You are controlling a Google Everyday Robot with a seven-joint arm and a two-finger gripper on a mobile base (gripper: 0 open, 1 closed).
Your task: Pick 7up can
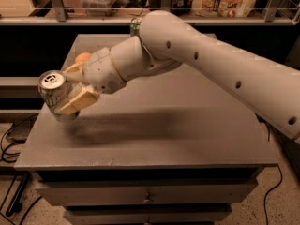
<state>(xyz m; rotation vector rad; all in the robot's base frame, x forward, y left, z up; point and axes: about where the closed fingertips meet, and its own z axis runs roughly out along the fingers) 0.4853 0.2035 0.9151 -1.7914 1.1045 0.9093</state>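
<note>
The gripper (65, 92) is clamped around the 7up can (52, 81), which is tilted at the left edge of the table (164, 139), seemingly just clear of the surface. Its silver top faces up. No lettering is legible on its pale side. An orange (83, 57) and a green can (135, 27) sit behind the arm.

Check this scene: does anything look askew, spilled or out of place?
The 7up can, near the left edge of the table, is tilted instead of upright, its top leaning toward the camera. The gripper is shut on it, which explains the lean. No spill shows. An orange peeks out behind the gripper.
</note>
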